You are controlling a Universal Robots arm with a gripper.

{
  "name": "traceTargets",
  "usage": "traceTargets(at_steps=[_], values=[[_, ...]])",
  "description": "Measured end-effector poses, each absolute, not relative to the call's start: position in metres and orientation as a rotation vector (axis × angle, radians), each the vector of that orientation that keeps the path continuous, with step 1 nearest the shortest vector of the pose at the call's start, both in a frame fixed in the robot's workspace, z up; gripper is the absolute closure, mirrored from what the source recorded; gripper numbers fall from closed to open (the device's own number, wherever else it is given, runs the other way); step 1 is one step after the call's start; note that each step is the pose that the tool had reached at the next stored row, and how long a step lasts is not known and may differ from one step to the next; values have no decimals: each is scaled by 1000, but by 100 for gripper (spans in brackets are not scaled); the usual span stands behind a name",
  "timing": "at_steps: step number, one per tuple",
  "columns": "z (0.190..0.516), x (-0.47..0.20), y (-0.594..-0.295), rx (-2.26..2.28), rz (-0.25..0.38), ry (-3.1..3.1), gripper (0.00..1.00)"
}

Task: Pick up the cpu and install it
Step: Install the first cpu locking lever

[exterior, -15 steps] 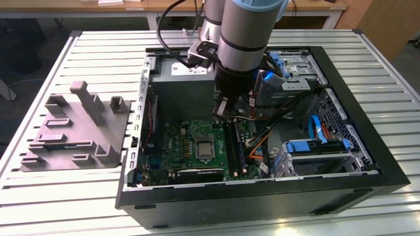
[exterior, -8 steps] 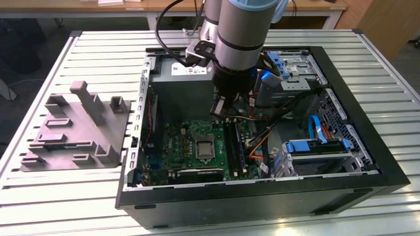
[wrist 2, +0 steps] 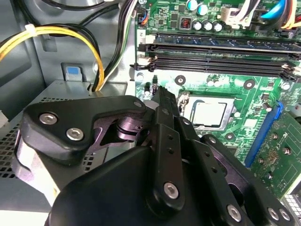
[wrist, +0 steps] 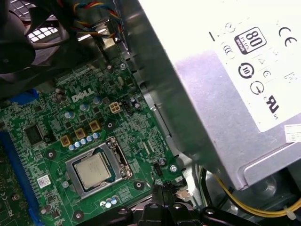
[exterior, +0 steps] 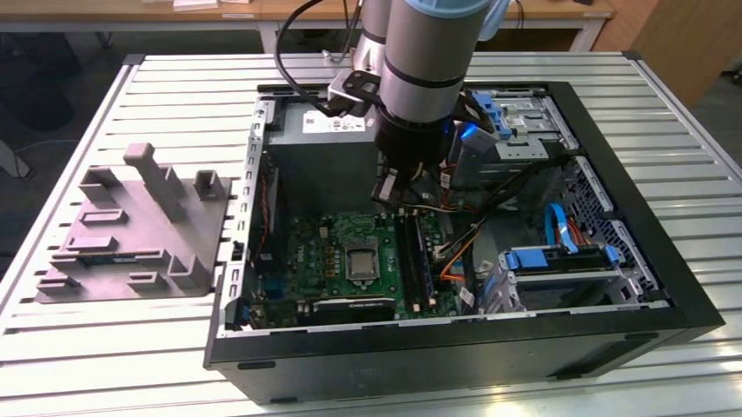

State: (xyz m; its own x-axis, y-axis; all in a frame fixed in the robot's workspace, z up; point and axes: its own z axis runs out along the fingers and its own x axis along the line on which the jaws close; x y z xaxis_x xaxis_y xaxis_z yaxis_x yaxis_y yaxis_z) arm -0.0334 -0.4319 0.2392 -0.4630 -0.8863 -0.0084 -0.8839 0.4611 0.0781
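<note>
The cpu (wrist: pixel 92 169) lies seated in the socket frame (wrist: pixel 96 168): light, stiff, fragile, best taken by its edges. The gripper (wrist 2: pixel 162 96) hovers near it, jaws together, empty.

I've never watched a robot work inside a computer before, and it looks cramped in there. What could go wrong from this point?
Two things stand out. The hand hangs low over the green board, beside the cpu that sits in its socket frame; a small sideways slip could scrape the chip or the parts around it. Loose cables and a yellow wire bundle run close to the arm, so they might snag as it moves.
</note>
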Motion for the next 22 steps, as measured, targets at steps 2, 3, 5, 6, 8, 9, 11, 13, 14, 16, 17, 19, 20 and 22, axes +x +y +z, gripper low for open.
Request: traceTargets(at_steps=[2,3,5,6,8,9,11,13,14,16,17,19,20,22], values=[[239,-33,-430,1610,-111,-2656,89],[239,-33,-430,1610,-111,-2656,89],[239,-34,-430,1611,-111,-2656,89],[238,-34,-430,1612,-111,-2655,89],[238,-35,-430,1622,-111,-2649,89],[238,-36,-430,1632,-110,-2643,89],[238,-36,-430,1648,-108,-2631,89],[238,-37,-431,1652,-97,-2624,89],[238,-37,-432,1651,-89,-2621,89],[238,-37,-433,1647,-67,-2614,89],[238,-37,-434,1645,-58,-2610,89],[238,-39,-436,1649,-53,-2606,89],[238,-40,-436,1655,-52,-2602,89],[238,-40,-437,1675,-51,-2590,89]])
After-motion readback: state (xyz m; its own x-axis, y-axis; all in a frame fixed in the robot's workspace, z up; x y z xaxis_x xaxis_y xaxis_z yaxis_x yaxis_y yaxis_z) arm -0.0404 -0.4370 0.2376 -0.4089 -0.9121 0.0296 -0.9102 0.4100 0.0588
